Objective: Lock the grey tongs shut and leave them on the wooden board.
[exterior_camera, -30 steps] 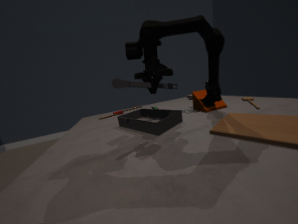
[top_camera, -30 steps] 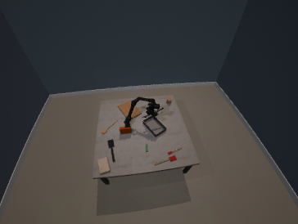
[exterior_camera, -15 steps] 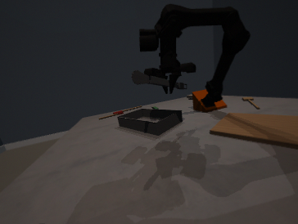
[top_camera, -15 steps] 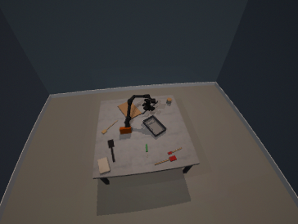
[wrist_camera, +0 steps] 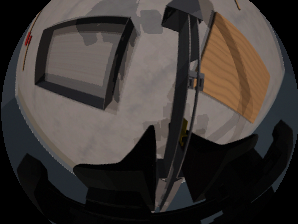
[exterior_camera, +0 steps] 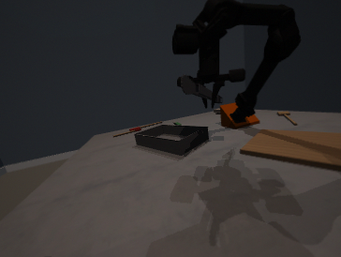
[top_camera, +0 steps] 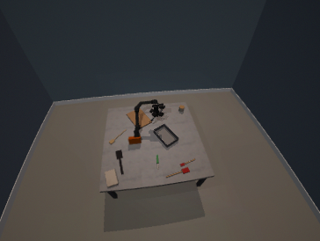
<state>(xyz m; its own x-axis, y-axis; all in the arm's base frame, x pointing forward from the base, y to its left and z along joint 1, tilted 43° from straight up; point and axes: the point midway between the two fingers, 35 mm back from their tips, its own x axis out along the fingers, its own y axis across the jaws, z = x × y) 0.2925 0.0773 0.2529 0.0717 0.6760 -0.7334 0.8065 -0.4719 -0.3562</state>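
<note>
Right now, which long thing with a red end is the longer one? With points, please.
The one nearer the table's front edge [top_camera: 178, 173]; its red end [top_camera: 185, 170] is bigger than the other one's.

Board: flat light-brown rectangular wooden board [top_camera: 139, 118] [exterior_camera: 295, 146] [wrist_camera: 236, 67], wavy darker grain, matt
Tin: dark-grey rectangular open tin [top_camera: 156, 131] [exterior_camera: 161, 143] [wrist_camera: 70, 95], smooth outer walls, low sheen
Surface: pale grey table top [top_camera: 145, 160] [exterior_camera: 108, 188] [wrist_camera: 145, 65], faintly veined like stone, matt
Tongs: long grey tongs [exterior_camera: 199, 89] [wrist_camera: 179, 95], smooth, metal-looking, dull
Tool: black gripper [top_camera: 157, 111] [exterior_camera: 209, 100] [wrist_camera: 161, 128], matt, plastic-looking
Block: orange wedge-shaped block [top_camera: 134, 140] [exterior_camera: 228, 115], smooth, matt
</note>
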